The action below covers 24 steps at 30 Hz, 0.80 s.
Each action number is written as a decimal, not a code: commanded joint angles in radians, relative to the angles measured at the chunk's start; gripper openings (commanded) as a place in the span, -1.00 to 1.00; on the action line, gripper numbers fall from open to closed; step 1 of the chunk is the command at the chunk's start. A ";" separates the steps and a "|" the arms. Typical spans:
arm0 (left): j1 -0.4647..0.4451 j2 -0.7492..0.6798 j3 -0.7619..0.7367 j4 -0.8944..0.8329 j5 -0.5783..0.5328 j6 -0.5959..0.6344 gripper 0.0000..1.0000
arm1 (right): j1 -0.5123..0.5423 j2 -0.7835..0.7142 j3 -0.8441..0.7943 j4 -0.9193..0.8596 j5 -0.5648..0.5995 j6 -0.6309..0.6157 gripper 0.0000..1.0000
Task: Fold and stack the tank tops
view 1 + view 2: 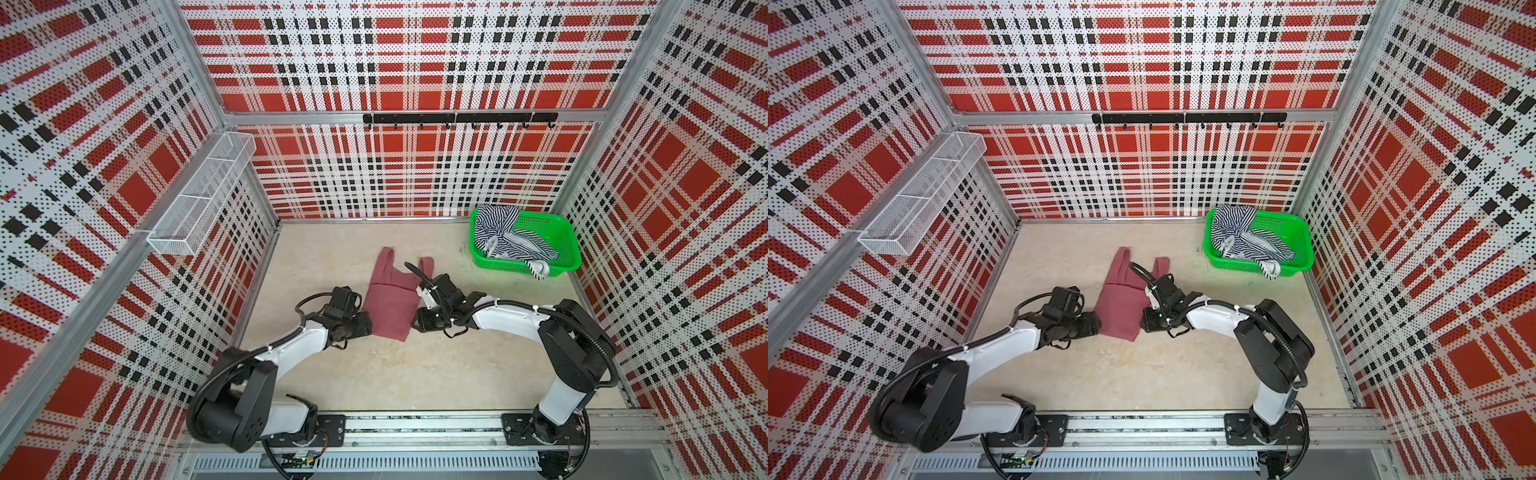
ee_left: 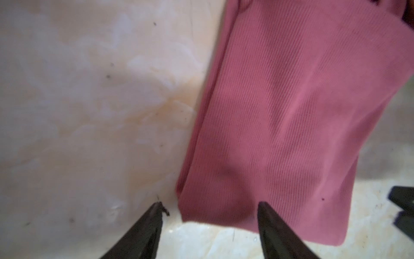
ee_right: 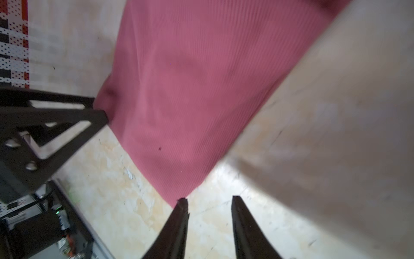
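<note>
The dusty rose tank top (image 1: pixel 390 303) (image 1: pixel 1119 307) lies flat on the table's middle, folded narrow, its straps pointing to the back wall. My left gripper (image 1: pixel 370 327) (image 2: pixel 209 205) is open at its near left corner; one fingertip (image 2: pixel 263 207) lies over the hem (image 2: pixel 224 215) and grips nothing. My right gripper (image 1: pixel 417 325) (image 3: pixel 207 199) is open at the near right corner (image 3: pixel 179 192), with bare table between its fingers. The striped tank top (image 1: pixel 505 239) (image 1: pixel 1237 237) lies crumpled in the green basket and hangs over its rim.
The green mesh basket (image 1: pixel 563 245) (image 1: pixel 1298 237) stands at the back right of the table. A white wire shelf (image 1: pixel 199 199) hangs on the left wall. A black hook rail (image 1: pixel 457 118) runs along the back wall. Both arm bases sit on the front rail.
</note>
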<state>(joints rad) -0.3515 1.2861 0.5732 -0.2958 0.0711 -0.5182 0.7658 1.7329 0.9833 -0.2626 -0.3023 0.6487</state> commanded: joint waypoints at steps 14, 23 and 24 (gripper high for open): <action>0.044 0.019 -0.142 0.205 0.113 -0.135 0.34 | 0.043 0.017 -0.110 0.221 -0.159 0.249 -0.09; 0.059 0.075 -0.154 0.245 0.124 -0.154 0.06 | 0.049 0.082 -0.090 0.239 -0.170 0.284 -0.10; 0.059 0.080 -0.156 0.244 0.122 -0.157 0.04 | 0.049 0.088 -0.091 0.238 -0.170 0.288 -0.11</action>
<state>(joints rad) -0.2993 1.3331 0.4522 -0.0238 0.1829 -0.6594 0.8070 1.7908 0.8852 -0.0357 -0.4763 0.9123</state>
